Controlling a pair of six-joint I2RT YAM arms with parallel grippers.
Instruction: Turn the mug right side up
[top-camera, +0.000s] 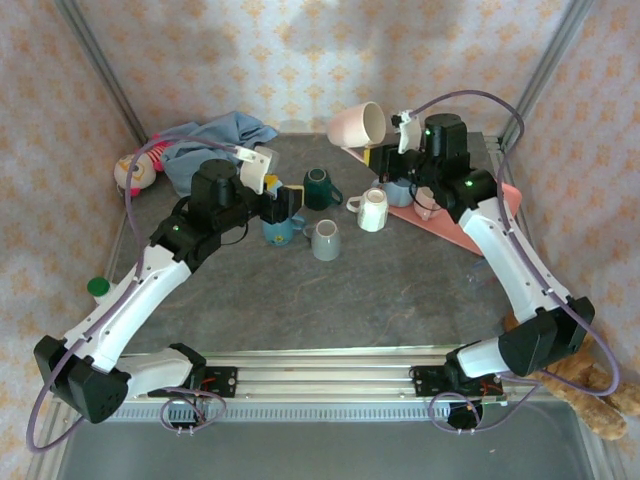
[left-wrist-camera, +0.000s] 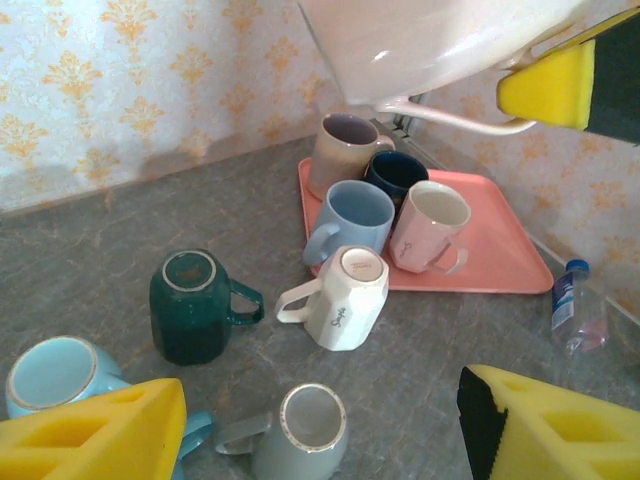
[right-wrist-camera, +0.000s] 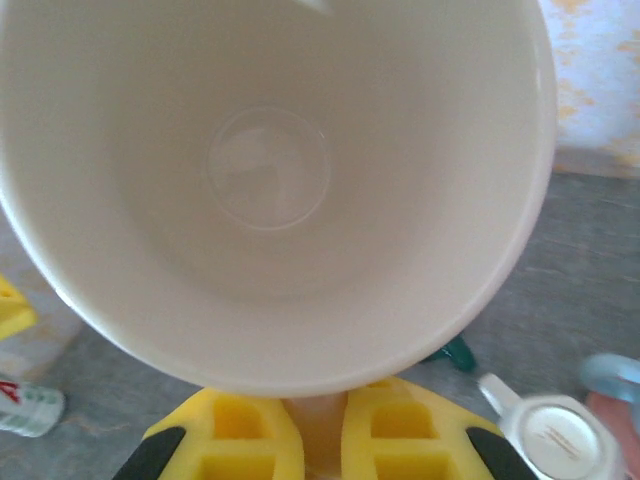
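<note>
My right gripper (top-camera: 385, 155) is shut on the handle of a pale pink mug (top-camera: 358, 125), held high over the back of the table and tipped on its side. In the right wrist view the mug (right-wrist-camera: 270, 190) shows its open mouth, with the handle pinched between the yellow fingers (right-wrist-camera: 250, 440) of the right gripper (right-wrist-camera: 322, 430). My left gripper (top-camera: 285, 205) stands open above upside-down mugs: dark green (left-wrist-camera: 188, 305), white (left-wrist-camera: 345, 297), grey (left-wrist-camera: 305, 430) and light blue (left-wrist-camera: 55, 375). The left gripper (left-wrist-camera: 320, 440) holds nothing.
A pink tray (left-wrist-camera: 500, 250) at the back right carries several upright mugs. A small bottle (left-wrist-camera: 575, 300) lies beside it. A doll (top-camera: 135, 170) and blue cloth (top-camera: 215, 135) lie at the back left, and a green cap (top-camera: 97, 286) at the left edge.
</note>
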